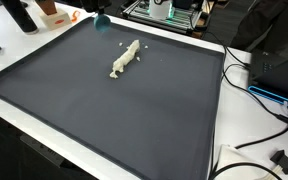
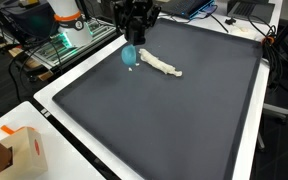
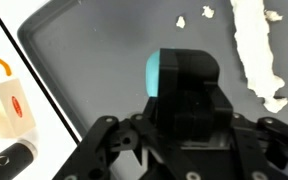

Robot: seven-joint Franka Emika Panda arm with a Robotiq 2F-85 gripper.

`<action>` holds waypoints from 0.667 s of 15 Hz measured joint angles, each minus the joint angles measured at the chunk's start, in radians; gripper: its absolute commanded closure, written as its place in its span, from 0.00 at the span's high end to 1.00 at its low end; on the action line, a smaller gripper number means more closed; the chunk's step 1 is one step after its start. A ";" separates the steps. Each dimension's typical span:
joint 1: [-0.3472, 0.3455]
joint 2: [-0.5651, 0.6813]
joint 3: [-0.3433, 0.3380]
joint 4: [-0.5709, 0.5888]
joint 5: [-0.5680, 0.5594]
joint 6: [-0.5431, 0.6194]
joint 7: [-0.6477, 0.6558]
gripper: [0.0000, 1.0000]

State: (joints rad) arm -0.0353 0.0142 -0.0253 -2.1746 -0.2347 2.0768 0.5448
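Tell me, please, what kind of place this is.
Probably a robotics lab or workshop. A claw grips a blue thing over a dark mat, loose cables trail at the mat's edge, and a rack of electronics stands beyond it.

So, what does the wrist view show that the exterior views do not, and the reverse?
Only the wrist view: a close look at the dark bottle beside the mat. Only an exterior view: the cables on the white table and the mat's full outline. Both: the teal object at the end effector, and the white strip lying on the mat.
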 measured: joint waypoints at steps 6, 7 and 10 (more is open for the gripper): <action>0.028 0.061 0.003 0.014 -0.181 -0.012 0.256 0.25; 0.033 0.074 0.003 0.022 -0.199 -0.027 0.287 0.25; 0.045 0.113 0.003 0.056 -0.205 -0.099 0.327 0.50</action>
State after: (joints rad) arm 0.0101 0.1268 -0.0220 -2.1184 -0.4399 1.9775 0.8718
